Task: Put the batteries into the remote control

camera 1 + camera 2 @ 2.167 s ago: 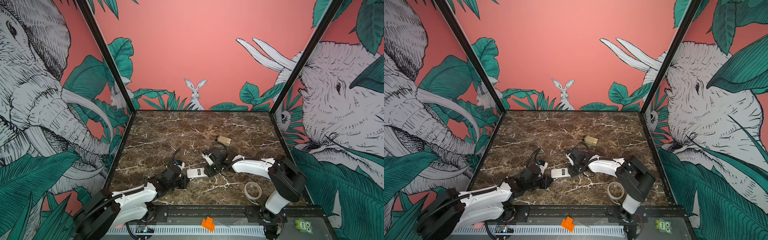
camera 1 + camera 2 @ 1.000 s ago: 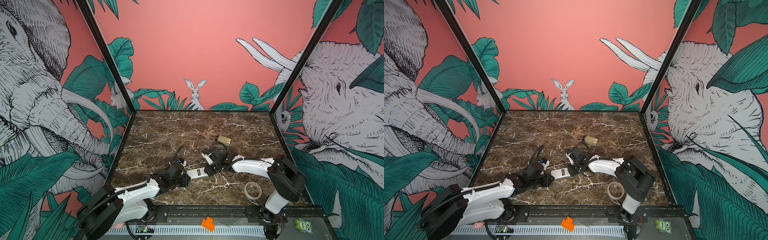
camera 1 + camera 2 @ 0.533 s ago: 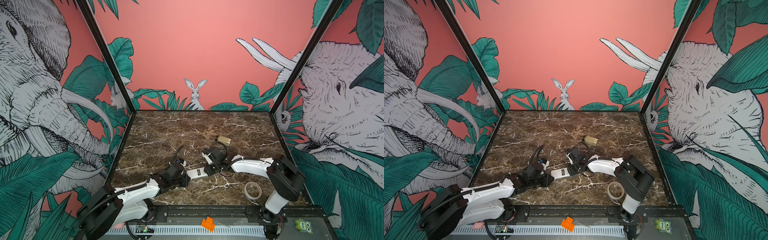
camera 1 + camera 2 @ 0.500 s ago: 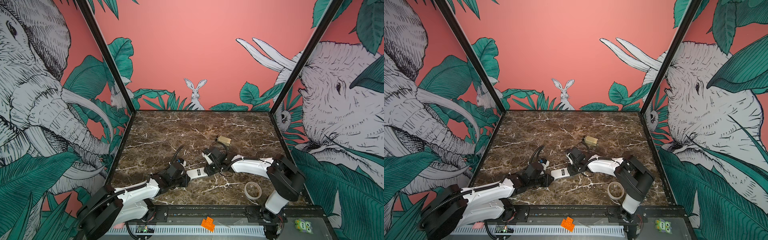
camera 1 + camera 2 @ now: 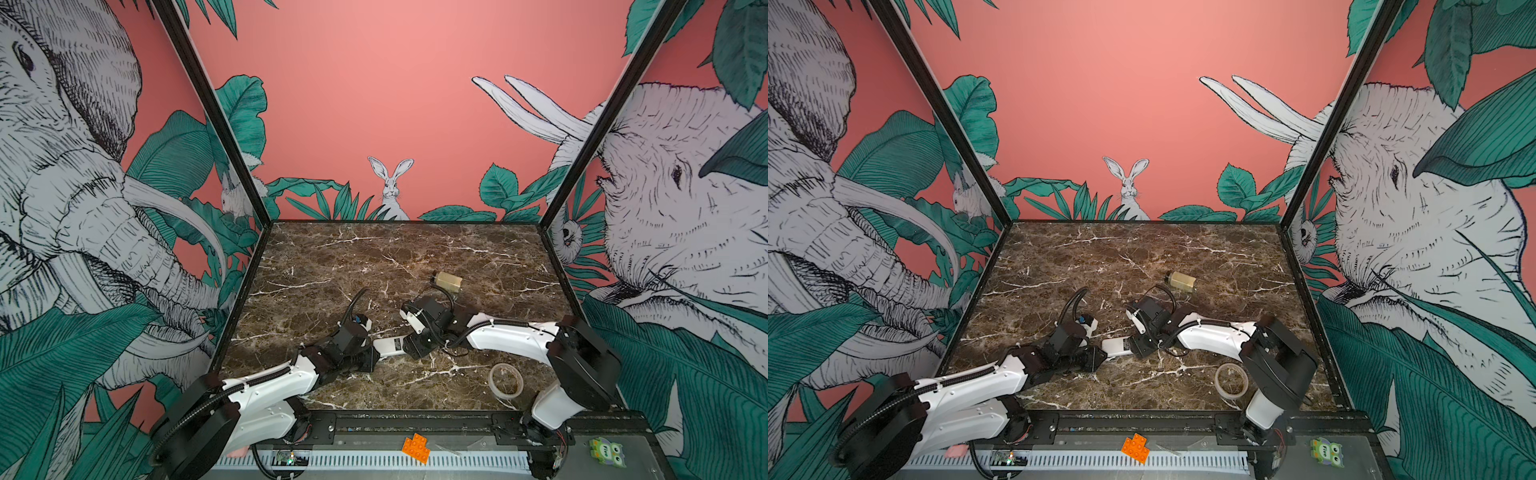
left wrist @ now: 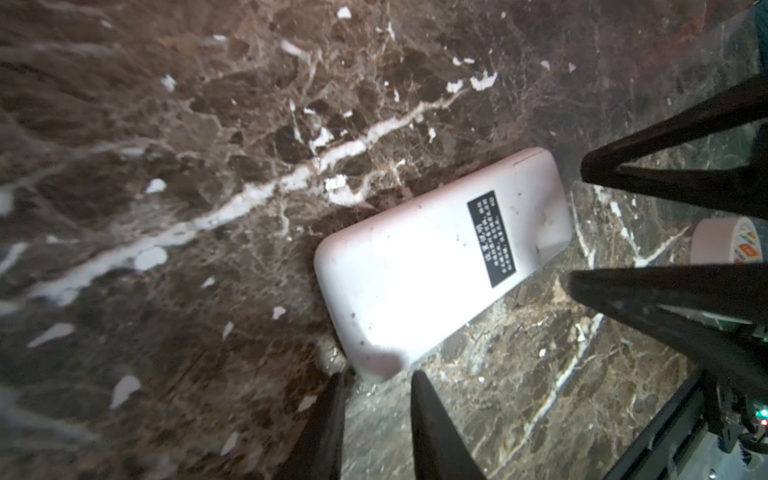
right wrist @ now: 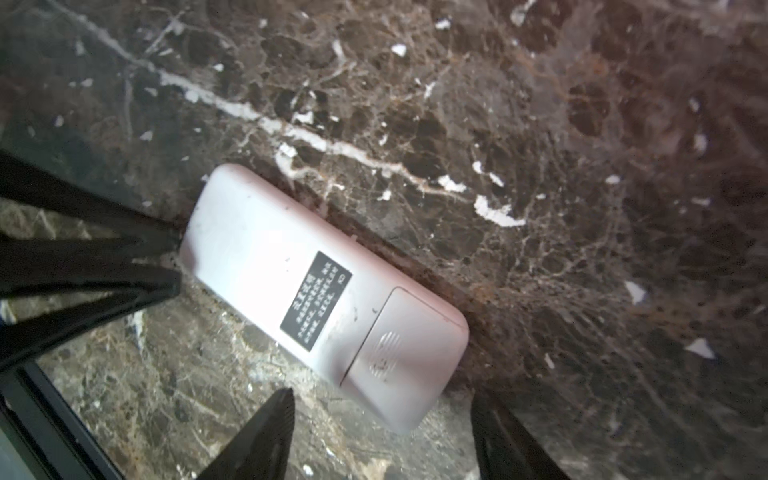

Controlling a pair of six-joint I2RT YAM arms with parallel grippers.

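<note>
Small white oblong remote control [image 7: 324,291] lies label-up on the brown marble table [image 7: 582,124], battery cover shut, no batteries in sight. The right gripper [image 7: 382,397] has its fingers spread wide around the remote's cover end. The left gripper [image 6: 378,376] has its fingers barely parted at the remote's other end, holding nothing. Can't tell if it's loaded. If not, the next move is sliding the cover off with the far end braced.

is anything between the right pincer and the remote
Nothing visible. The right pincer stands open, jaws either side of the battery-cover end of the remote control, which lies back-up on the table. The left pincer is at its other end.
</note>
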